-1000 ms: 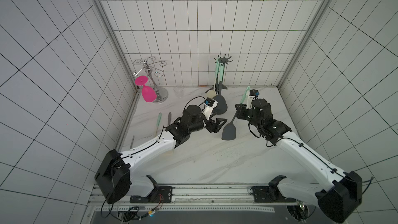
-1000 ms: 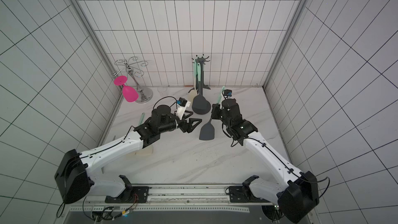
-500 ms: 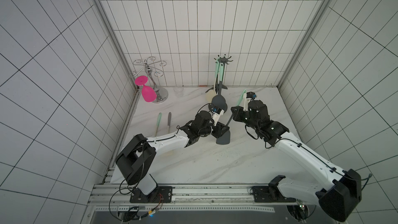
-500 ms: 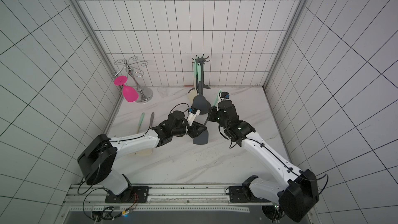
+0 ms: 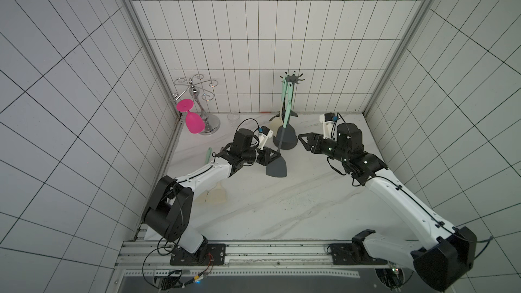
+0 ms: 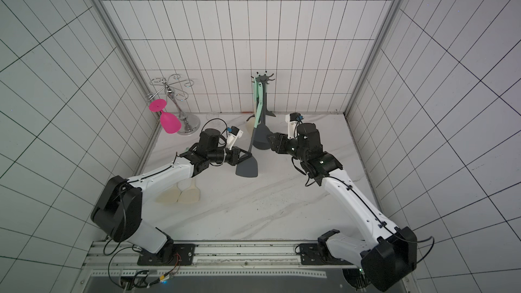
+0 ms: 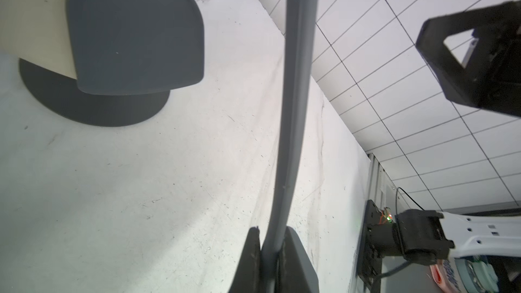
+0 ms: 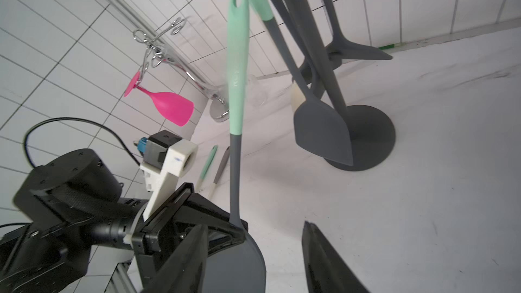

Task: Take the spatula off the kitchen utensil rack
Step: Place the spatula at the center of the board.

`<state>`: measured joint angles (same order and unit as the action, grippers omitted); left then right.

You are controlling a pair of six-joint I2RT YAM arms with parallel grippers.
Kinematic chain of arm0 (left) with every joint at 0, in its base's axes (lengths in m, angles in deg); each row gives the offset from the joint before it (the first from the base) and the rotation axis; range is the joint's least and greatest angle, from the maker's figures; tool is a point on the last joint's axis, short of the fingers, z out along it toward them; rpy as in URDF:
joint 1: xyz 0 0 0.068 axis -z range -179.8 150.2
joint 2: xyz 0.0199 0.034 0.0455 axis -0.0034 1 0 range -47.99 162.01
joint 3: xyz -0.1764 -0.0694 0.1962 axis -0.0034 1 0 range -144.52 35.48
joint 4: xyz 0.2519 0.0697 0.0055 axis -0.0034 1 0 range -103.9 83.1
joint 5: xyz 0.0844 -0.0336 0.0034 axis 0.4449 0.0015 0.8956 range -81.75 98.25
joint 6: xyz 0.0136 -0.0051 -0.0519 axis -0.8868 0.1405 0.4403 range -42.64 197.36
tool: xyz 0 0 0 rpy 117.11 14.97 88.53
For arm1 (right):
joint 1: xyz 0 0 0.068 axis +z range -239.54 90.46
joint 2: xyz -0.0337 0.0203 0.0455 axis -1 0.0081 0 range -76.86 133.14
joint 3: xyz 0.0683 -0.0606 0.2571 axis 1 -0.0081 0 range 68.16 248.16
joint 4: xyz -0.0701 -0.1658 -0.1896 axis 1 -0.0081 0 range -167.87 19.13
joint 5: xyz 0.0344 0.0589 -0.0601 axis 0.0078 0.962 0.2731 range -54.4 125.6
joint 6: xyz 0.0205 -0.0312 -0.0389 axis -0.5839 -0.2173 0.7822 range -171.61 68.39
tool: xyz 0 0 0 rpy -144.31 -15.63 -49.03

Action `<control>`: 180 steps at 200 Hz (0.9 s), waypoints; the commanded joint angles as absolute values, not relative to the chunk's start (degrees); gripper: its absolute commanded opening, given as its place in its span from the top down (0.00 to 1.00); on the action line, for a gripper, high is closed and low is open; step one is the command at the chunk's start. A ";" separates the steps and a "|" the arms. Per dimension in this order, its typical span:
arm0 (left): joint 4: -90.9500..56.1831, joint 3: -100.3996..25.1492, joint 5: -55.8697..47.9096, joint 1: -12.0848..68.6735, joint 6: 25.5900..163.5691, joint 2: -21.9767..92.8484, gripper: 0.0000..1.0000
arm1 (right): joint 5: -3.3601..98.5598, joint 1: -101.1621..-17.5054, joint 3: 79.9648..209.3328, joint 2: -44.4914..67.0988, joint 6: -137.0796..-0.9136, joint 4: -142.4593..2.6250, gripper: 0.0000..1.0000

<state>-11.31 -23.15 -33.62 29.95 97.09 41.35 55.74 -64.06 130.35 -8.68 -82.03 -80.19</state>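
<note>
We're nearly done, we reckon. Left gripper [image 5: 275,155] is pinched tight on the spatula [image 5: 276,168] at its grey neck, just above the blade. The handle's upright, and its loop looks free of the kitchen utensil rack [image 5: 294,79]. Right gripper [image 5: 303,140] is spread and empty. Next we'd take the spatula back in the right gripper and let go with the left, minding the other hanging utensils [image 8: 321,133] right behind it and the cream spatulas [image 5: 216,196] under our left arm.

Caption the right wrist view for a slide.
Left gripper grips the mint-handled spatula above its blade; right gripper open, kitchen utensil rack behind.

Left arm [image 5: 203,174] extended forward and inward, left end effector [image 5: 277,155] clamped on the spatula [image 5: 276,168] shaft. Right arm [image 5: 400,201] angled inward, right end effector [image 5: 304,140] held level, jaws parted, empty.
</note>
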 commanded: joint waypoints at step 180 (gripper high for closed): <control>0.38 -18.11 -4.39 40.52 91.66 19.95 0.45 | 46.20 -61.29 136.26 -1.43 -85.80 -85.16 1.00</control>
